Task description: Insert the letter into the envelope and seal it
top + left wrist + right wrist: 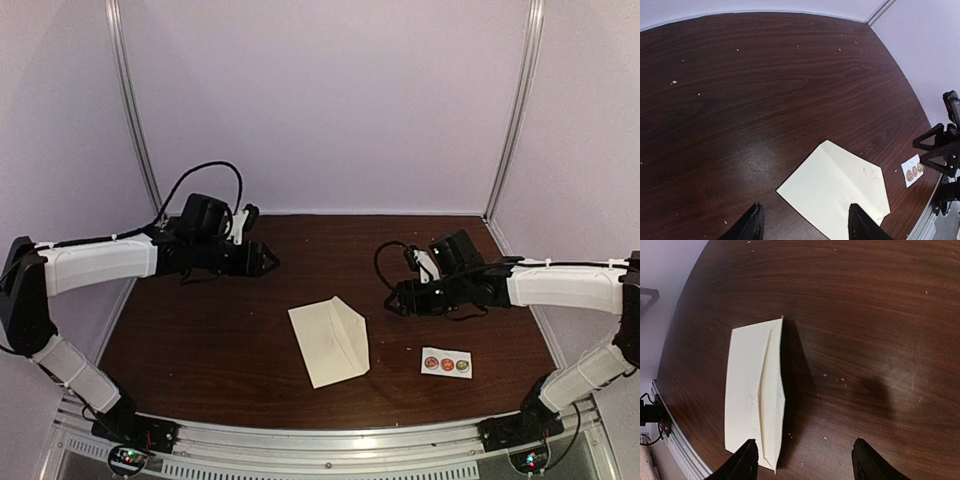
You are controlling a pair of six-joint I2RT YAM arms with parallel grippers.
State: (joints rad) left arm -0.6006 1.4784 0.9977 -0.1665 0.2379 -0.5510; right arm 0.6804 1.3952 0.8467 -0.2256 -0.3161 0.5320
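Envelope [330, 342] lies flat mid-table [200, 330], between the two arms, touching neither. Flap open to the right of the body, its pointed edge slightly raised. Contents cannot be told.

Sticker strip [446, 363] lies just to its right.

Left gripper [272, 260] and right gripper [392, 299] hover with jaws parted, nothing grasped.
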